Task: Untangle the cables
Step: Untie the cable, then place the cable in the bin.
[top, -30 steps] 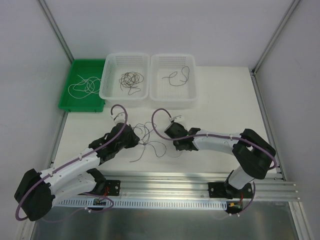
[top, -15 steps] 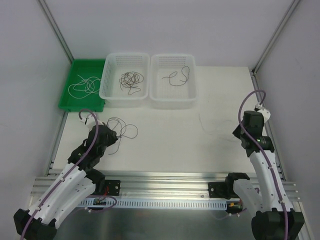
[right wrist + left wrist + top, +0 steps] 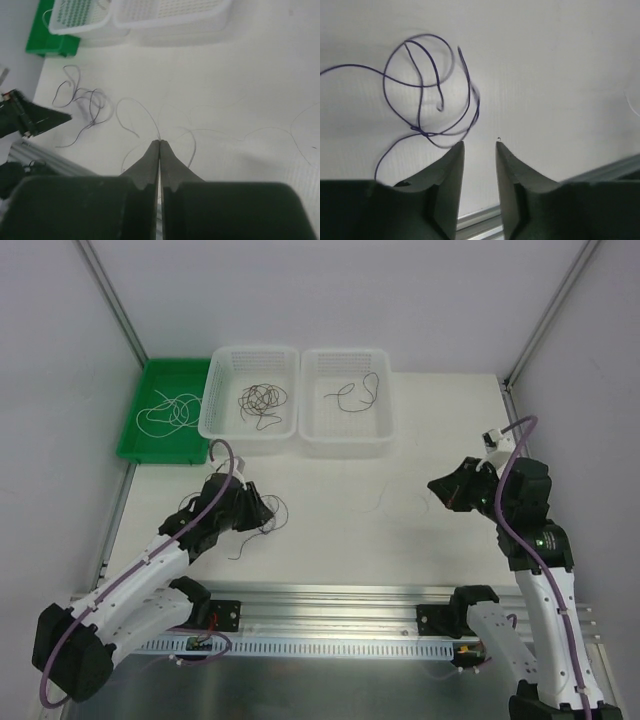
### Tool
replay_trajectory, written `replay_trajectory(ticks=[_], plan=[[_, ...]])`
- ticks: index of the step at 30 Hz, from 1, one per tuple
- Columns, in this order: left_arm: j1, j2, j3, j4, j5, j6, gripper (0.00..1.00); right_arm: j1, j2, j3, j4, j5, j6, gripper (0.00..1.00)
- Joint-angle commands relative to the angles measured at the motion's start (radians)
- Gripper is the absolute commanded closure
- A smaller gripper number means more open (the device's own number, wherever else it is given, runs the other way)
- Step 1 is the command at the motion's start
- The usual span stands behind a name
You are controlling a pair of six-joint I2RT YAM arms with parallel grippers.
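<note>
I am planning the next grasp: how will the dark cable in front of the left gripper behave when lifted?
Probably floppy: the dark cable lies in loose curls, and the whitish cable pinched in the right gripper trails just as limply. It looks very thin, so it is presumably light. Its loops cross each other, so lifting with the left gripper may tighten them.

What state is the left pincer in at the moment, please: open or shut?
Open. The left pincer's fingers stand apart with bare table between them; the dark cable lies beside the tips, not between them.
</note>
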Motion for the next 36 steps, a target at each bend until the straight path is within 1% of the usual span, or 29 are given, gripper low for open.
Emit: replay_trajectory(ticks=[1, 2, 3, 4, 5, 6, 7, 9, 13, 18, 21, 24, 28, 29, 32, 34, 35, 36], plan=[[-0.068, 0.047, 0.056, 0.098, 0.142, 0.035, 0.67, 0.053, 0.008, 0.027, 0.028, -0.241, -0.054, 0.99], [-0.103, 0.076, 0.064, 0.103, 0.141, 0.038, 0.52, 0.088, 0.016, 0.025, 0.030, -0.245, -0.056, 0.99], [-0.122, 0.089, 0.072, 0.103, 0.139, 0.044, 0.42, 0.108, 0.018, 0.023, 0.022, -0.225, -0.056, 0.99], [-0.136, 0.098, 0.087, 0.103, 0.141, 0.055, 0.33, 0.130, 0.018, 0.023, 0.014, -0.163, -0.071, 0.99], [-0.159, 0.110, 0.096, 0.103, 0.145, 0.061, 0.23, 0.150, 0.019, 0.023, 0.010, -0.136, -0.077, 0.99], [-0.168, 0.112, 0.102, 0.107, 0.151, 0.072, 0.10, 0.185, 0.027, 0.022, 0.002, -0.113, -0.081, 0.99], [-0.180, 0.113, 0.122, 0.109, 0.170, 0.080, 0.05, 0.199, 0.033, 0.020, 0.004, -0.092, -0.081, 0.99], [-0.216, 0.115, 0.157, 0.118, 0.217, 0.115, 0.01, 0.236, 0.044, 0.005, 0.028, -0.090, -0.070, 0.99], [-0.298, 0.135, 0.220, 0.135, 0.268, 0.178, 0.01, 0.295, 0.056, -0.021, 0.076, -0.076, -0.042, 0.99], [-0.400, 0.172, 0.286, 0.172, 0.288, 0.235, 0.01, 0.377, 0.079, -0.035, 0.091, -0.027, -0.044, 0.99], [-0.449, 0.221, 0.326, 0.212, 0.287, 0.253, 0.01, 0.418, 0.090, -0.038, 0.103, -0.003, -0.044, 0.99], [-0.473, 0.305, 0.371, 0.224, 0.260, 0.267, 0.01, 0.449, 0.099, -0.041, 0.119, 0.005, -0.033, 0.99], [-0.509, 0.392, 0.421, 0.227, 0.218, 0.285, 0.07, 0.489, 0.107, -0.039, 0.135, 0.021, -0.025, 0.99], [-0.521, 0.409, 0.437, 0.227, 0.207, 0.290, 0.10, 0.493, 0.110, -0.039, 0.137, 0.021, -0.025, 0.99], [-0.529, 0.457, 0.455, 0.224, 0.161, 0.290, 0.15, 0.510, 0.105, -0.039, 0.140, 0.027, -0.022, 0.99], [-0.529, 0.471, 0.460, 0.226, 0.130, 0.287, 0.26, 0.516, 0.100, -0.039, 0.140, 0.030, -0.022, 0.99], [-0.529, 0.475, 0.466, 0.227, 0.124, 0.287, 0.34, 0.516, 0.097, -0.039, 0.137, 0.030, -0.021, 0.99], [-0.529, 0.477, 0.472, 0.227, 0.121, 0.288, 0.54, 0.518, 0.093, -0.041, 0.135, 0.031, -0.021, 0.99]])
